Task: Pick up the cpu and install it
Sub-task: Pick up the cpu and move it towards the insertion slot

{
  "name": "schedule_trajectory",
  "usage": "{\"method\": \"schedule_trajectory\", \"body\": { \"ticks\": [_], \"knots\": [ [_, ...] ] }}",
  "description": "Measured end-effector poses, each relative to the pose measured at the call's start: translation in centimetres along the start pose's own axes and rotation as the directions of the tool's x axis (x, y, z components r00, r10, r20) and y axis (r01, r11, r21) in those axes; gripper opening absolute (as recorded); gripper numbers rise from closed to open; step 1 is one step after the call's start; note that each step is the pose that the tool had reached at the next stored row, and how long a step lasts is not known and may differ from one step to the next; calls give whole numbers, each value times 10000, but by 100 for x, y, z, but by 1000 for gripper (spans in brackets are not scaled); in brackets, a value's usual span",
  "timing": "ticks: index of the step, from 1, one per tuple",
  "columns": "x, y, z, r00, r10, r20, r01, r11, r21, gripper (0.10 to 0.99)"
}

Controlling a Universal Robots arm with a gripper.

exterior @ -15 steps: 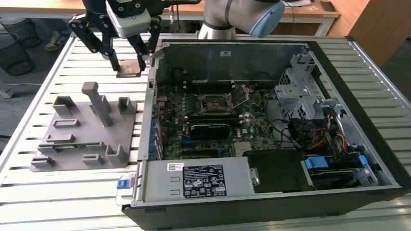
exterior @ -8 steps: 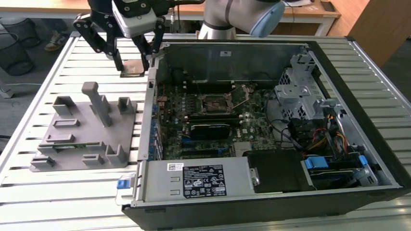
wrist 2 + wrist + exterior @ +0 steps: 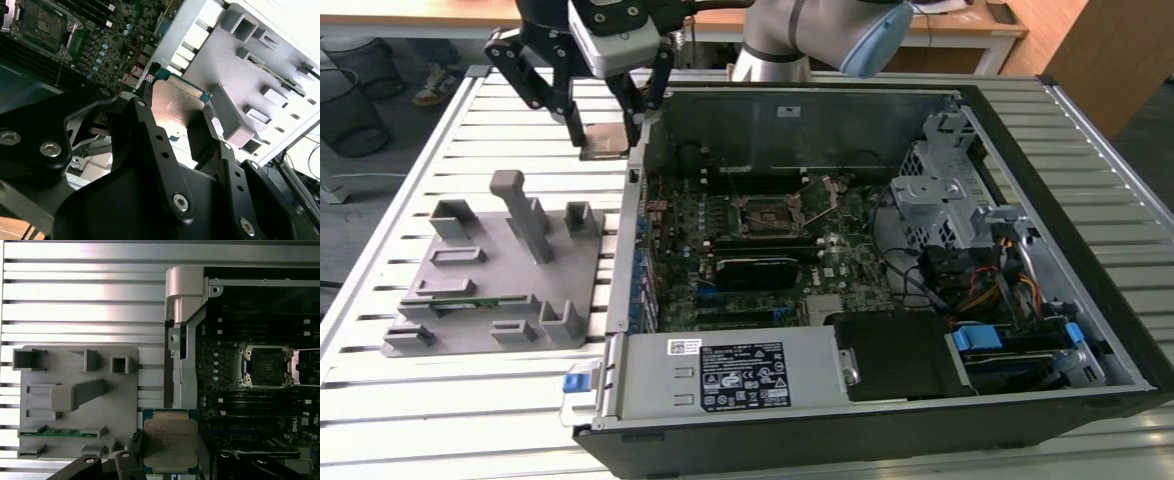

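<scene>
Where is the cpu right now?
In the exterior view's upper left, the cpu is clamped in the gripper, between the grey fixture and the computer case.

You can read no print for certain here. The large black-and-white label (image 3: pixel 744 373) on the power supply box (image 3: pixel 651 385) carries rows of small symbols and lines, too fine for you to make out. A small white sticker (image 3: pixel 790 111) sits on the computer case's back wall (image 3: pixel 881 125), its print unreadable. The chip (image 3: pixel 169 442) bears several faint lines of lettering on its metal top, also too faint to read.
</scene>
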State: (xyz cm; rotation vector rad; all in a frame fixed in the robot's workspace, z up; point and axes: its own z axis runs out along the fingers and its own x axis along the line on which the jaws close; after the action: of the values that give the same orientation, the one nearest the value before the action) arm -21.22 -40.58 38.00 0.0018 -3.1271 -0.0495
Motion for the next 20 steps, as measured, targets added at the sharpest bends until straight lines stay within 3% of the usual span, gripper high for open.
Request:
{"method": "schedule_trajectory", "body": {
  "ticks": [20],
  "knots": [
    [-219,34,-2,10000,0,0,0,10000,0,525]
  ]
}}
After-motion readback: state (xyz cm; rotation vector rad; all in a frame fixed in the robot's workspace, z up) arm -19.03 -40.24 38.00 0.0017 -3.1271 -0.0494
